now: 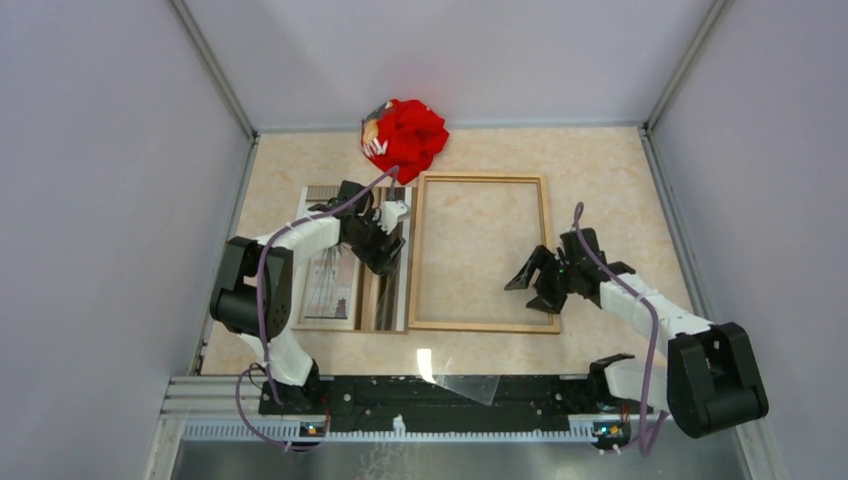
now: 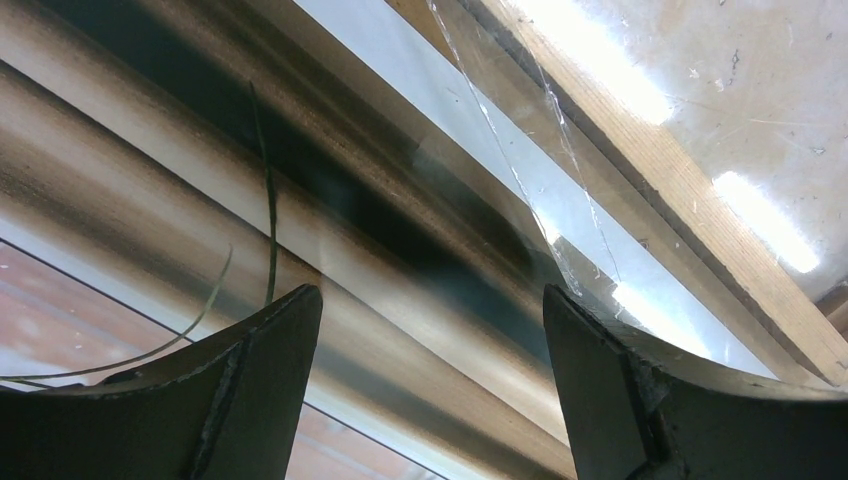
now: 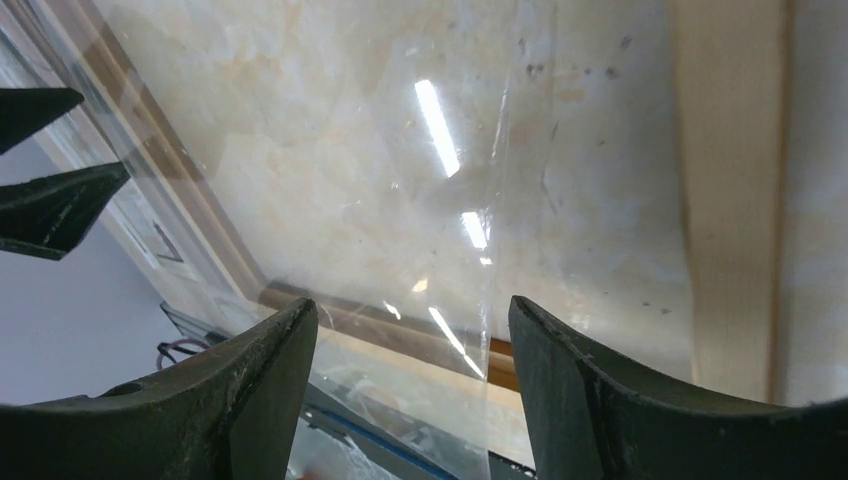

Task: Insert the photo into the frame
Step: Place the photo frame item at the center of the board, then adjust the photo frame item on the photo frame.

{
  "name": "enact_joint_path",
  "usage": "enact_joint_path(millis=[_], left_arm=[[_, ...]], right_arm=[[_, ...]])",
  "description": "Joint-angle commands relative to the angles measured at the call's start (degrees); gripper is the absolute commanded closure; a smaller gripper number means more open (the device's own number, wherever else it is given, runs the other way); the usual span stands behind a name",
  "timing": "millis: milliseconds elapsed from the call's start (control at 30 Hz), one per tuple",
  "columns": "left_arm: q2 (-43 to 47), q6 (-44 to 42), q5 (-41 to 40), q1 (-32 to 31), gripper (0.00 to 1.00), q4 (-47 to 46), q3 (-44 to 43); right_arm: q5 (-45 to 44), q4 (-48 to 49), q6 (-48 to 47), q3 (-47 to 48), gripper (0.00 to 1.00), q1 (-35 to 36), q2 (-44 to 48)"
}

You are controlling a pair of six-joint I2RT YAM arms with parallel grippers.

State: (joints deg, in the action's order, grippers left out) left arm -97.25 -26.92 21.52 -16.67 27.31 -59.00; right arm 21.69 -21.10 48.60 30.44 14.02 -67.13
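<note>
The photo (image 1: 330, 290) lies face up left of the frame, showing a window, a plant and brown curtains. The frame (image 1: 415, 250), thin light wood, lies flat at the table's middle with bare table inside it. My left gripper (image 1: 385, 250) is open and empty, low over the photo's right edge; in the left wrist view (image 2: 430, 330) the curtain stripes (image 2: 300, 200) fill the gap and the frame's rail (image 2: 700, 190) runs beside them. My right gripper (image 1: 535, 280) is open and empty over the frame's lower right part; its wrist view (image 3: 415, 320) shows a frame rail (image 3: 730, 200).
A crumpled red cloth (image 1: 405, 135) lies at the back, just beyond the frame's top left corner. A clear plastic sheet (image 1: 465, 385) lies at the front edge over the arm rail. Clear film also shows in both wrist views (image 3: 420, 200). Grey walls close in three sides.
</note>
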Motion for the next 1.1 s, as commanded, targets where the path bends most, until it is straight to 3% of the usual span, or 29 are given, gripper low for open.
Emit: enact_joint_path(millis=[0, 300, 567, 833, 1067], left_arm=[[1.44, 0.71, 0.1, -0.21, 0.12, 0.77, 0.13], [1.72, 0.37, -0.24, -0.21, 0.12, 1.11, -0.22], [1.39, 0.46, -0.06, -0.21, 0.12, 1.77, -0.58], [1.78, 0.68, 0.45, -0.45, 0.14, 2.13, -0.51], [2.22, 1.23, 1.05, -1.07, 0.14, 2.22, -0.56]], right_arm=[[-1.25, 1.93, 3.6, -0.77, 0.3, 4.44, -1.06], [-1.09, 7.19, 7.35, -4.32, 0.36, 6.98, -1.54], [2.51, 24.53, 14.3, -12.36, 0.45, 7.07, 1.53], [-1.45, 27.61, 14.85, -10.4, 0.45, 7.07, 13.14], [1.29, 33.05, 16.31, -10.43, 0.47, 7.07, 11.63]])
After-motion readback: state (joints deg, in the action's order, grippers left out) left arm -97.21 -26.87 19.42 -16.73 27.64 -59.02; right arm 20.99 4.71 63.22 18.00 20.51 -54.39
